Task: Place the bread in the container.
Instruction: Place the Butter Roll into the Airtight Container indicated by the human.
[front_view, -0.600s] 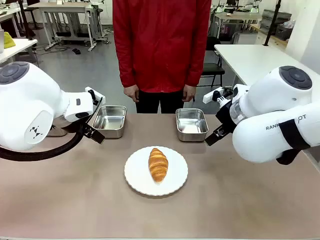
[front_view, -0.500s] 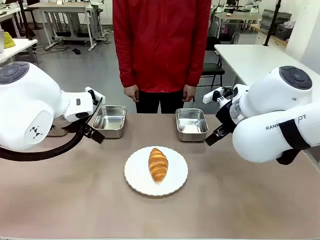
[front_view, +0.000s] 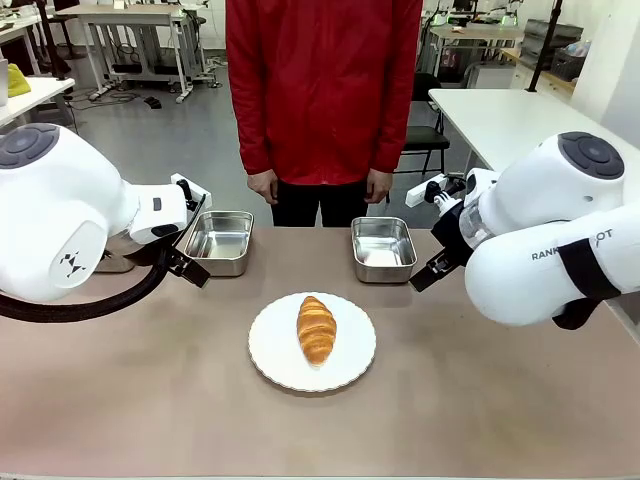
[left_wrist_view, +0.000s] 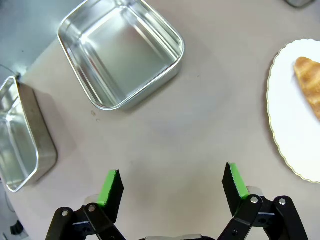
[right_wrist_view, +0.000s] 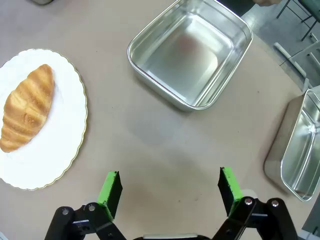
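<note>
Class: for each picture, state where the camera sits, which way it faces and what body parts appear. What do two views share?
Front: between the left arm and right arm, facing across the table at the person; both arms show.
Left wrist: on that arm, looking down at the table; open left claw shows, left pan beyond.
Right wrist: likewise; open right claw shows, right pan beyond.
Shared: all show the bread on its plate.
</note>
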